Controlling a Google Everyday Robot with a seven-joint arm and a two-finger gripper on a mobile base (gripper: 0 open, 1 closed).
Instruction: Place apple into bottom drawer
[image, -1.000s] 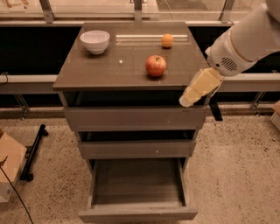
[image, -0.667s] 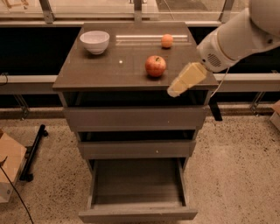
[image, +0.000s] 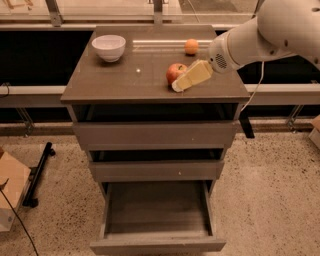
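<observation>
The red apple (image: 175, 72) sits on the cabinet top (image: 125, 80), right of centre. My gripper (image: 179, 86), with cream-coloured fingers, reaches in from the right on the white arm and its tip is still above and in front of the apple. The bottom drawer (image: 157, 215) is pulled out and nothing shows inside it.
A white bowl (image: 109, 47) stands at the back left of the top. A small orange fruit (image: 191, 46) lies at the back right. The top and middle drawers are slightly open. A cardboard box (image: 10, 192) and a black stand (image: 37, 175) are on the floor at left.
My gripper has moved left and back, from off the cabinet's right front corner to above and in front of the apple. The apple has not moved.
</observation>
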